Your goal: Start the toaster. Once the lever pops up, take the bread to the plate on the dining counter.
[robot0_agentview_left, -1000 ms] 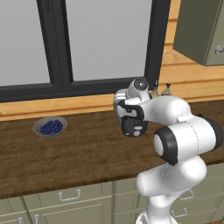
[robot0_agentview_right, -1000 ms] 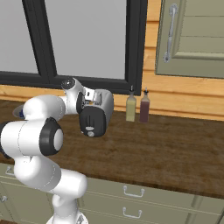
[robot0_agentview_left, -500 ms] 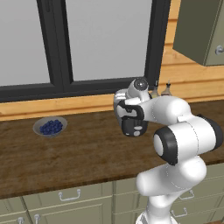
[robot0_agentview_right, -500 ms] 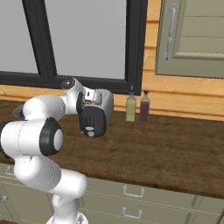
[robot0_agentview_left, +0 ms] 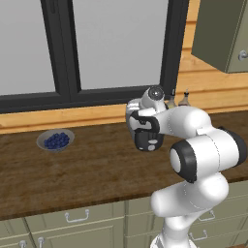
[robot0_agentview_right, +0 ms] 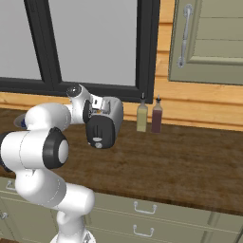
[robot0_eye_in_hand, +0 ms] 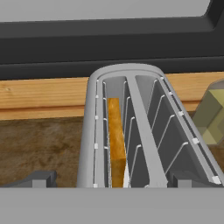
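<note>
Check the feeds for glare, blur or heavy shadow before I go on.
Hand view: sharp, even light, no glare; the bread reads clearly in the toaster's left slot. Left base view: crisp, soft shadow by the bowl. Right base view: clear, bottles well lit.

I find no readable text, label, brand, number or sign from here. The toaster (robot0_eye_in_hand: 131,127), its black end panel in the base views, the two bottles (robot0_agentview_right: 149,115) by the window and the cabinet door (robot0_agentview_right: 209,40) all look plain and unmarked to me.
</note>
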Robot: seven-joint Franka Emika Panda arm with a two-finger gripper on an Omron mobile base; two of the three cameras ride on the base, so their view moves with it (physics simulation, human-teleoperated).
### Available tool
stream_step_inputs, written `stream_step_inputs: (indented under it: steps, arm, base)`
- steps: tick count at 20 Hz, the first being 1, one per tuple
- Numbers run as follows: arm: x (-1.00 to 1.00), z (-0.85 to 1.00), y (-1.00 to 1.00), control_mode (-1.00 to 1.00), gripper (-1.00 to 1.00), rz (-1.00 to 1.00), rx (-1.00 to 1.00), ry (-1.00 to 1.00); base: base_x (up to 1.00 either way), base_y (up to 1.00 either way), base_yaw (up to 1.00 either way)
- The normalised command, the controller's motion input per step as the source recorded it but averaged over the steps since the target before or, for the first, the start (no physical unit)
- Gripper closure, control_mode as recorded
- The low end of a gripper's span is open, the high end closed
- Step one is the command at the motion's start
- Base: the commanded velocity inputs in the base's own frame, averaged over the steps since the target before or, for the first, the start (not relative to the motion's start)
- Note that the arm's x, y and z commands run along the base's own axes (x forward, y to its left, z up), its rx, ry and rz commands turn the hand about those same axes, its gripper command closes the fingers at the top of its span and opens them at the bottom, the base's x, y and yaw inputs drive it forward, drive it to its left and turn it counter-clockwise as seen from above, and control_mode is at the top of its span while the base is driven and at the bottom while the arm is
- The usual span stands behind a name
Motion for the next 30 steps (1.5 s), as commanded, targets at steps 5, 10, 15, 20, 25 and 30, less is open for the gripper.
stream_step_inputs:
  steps: [5, 10, 15, 20, 25, 30]
  arm:
    - [0.0, 0.0, 0.0, -1.0, -1.0, 0.0, 0.0, 0.0]
    - [0.0, 0.0, 0.0, -1.0, -1.0, 0.0, 0.0, 0.0]
    - [0.0, 0.0, 0.0, -1.0, -1.0, 0.0, 0.0, 0.0]
    - [0.0, 0.0, 0.0, -1.0, -1.0, 0.0, 0.0, 0.0]
    - [0.0, 0.0, 0.0, -1.0, -1.0, 0.0, 0.0, 0.0]
    - [0.0, 0.0, 0.0, -1.0, -1.0, 0.0, 0.0, 0.0]
  base:
    - [0.0, 0.0, 0.0]
    - [0.0, 0.0, 0.0]
    - [0.0, 0.0, 0.0]
    - [0.0, 0.0, 0.0]
    - [0.0, 0.0, 0.0]
    - [0.0, 0.0, 0.0]
